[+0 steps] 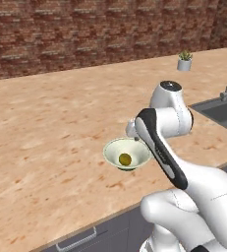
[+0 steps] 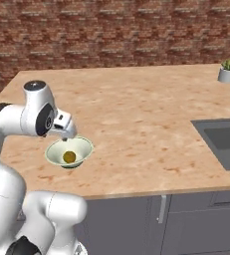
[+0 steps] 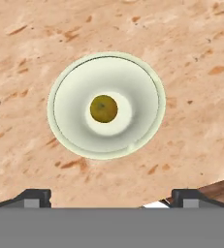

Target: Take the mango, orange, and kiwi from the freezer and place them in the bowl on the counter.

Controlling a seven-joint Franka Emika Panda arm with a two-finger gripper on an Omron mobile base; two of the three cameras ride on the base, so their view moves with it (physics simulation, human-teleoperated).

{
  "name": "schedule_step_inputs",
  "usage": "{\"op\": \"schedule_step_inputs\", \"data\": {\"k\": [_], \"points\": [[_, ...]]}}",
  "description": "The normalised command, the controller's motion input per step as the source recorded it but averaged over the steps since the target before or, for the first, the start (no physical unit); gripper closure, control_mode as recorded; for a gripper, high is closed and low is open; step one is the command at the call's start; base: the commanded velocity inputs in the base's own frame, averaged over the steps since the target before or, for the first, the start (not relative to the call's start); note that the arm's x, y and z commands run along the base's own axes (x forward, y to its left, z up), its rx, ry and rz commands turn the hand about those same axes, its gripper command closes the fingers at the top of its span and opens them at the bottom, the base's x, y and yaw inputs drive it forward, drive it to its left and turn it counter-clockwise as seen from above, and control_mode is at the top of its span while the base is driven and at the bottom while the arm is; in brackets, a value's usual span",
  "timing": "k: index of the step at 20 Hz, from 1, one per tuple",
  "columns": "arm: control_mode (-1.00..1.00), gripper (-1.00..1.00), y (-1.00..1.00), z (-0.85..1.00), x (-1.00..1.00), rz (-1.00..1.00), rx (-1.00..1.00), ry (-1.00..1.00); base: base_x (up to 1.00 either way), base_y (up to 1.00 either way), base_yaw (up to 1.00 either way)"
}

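The pincer (image 3: pixel 111 196) stands wide, its two dark fingertips (image 3: pixel 33 196) set far apart at the bottom of the hand view, with nothing between them. It hangs directly above the small shallow pale greenish-white bowl (image 3: pixel 65 126), looking straight down into it. In the middle of the bowl's floor lies one small rounded golden-yellow fruit, the mango (image 3: pixel 104 108), apart from the fingertips and well below them. From the left base camera the arm's own white wrist and dark forearm cover the pincer, and only the bowl (image 1: pixel 112 147) with the mango (image 1: pixel 125 159) in it shows beside them; from the right base camera the hand's tip (image 2: pixel 66 130) sits just over the bowl's rim (image 2: pixel 52 149). The bowl rests on the broad pale tan-pink speckled stone-look tabletop (image 2: pixel 146 114), near its front edge.
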Motion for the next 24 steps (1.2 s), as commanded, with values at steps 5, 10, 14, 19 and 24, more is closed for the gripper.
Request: {"op": "schedule_step_inputs", "data": {"k": [5, 10, 14, 19, 24], "points": [[-1.0, -1.0, -0.01, 0.0, -0.57, -0.01, 0.0, -0.07, 0.0, 0.0, 0.0], [1.0, -1.0, 0.0, -0.25, -0.6, 0.0, 0.0, 0.03, -0.4, 0.03, 0.01], [1.0, -1.0, 0.0, 0.0, 0.0, 0.0, 0.0, 0.0, -1.0, 0.52, 0.41], [1.0, -1.0, 0.0, 0.0, 0.0, 0.0, 0.0, 0.0, -0.61, 1.0, 0.48], [1.0, -1.0, 0.0, 0.0, 0.0, 0.0, 0.0, 0.0, -0.09, 1.0, 0.34]]}}
